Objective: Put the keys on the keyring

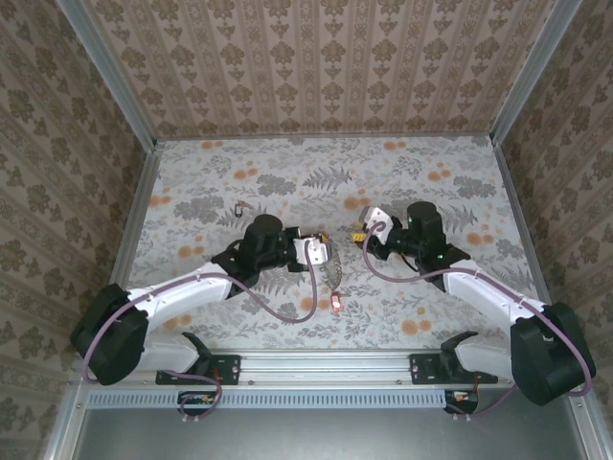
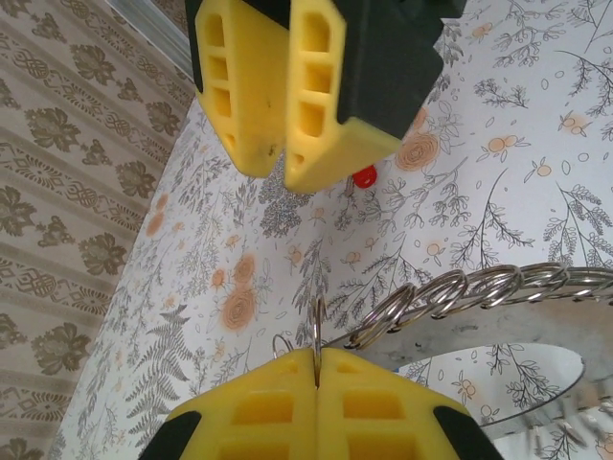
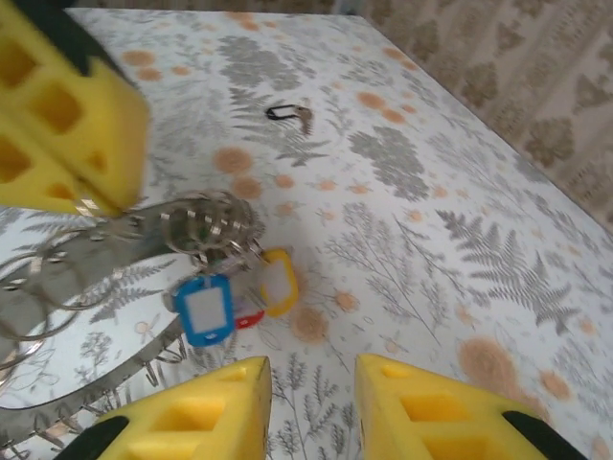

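The keyring (image 2: 498, 324) is a wide metal band carrying a row of small split rings (image 2: 450, 292). My left gripper (image 2: 317, 353) is shut on one thin ring at the end of that row. In the top view the left gripper (image 1: 320, 251) holds the keyring (image 1: 332, 261) at mid-table. My right gripper (image 3: 311, 372) is open and empty, hovering just in front of blue (image 3: 203, 309), yellow (image 3: 278, 280) and red (image 3: 250, 319) tagged keys hanging from the ring cluster (image 3: 206, 225). The right gripper (image 1: 365, 234) sits just right of the keyring.
A lone key with a black loop (image 3: 292, 115) lies far off on the floral tabletop (image 1: 239, 207). A red-tagged key (image 1: 337, 306) lies near the front edge. Patterned walls (image 1: 316, 67) close in the back and both sides.
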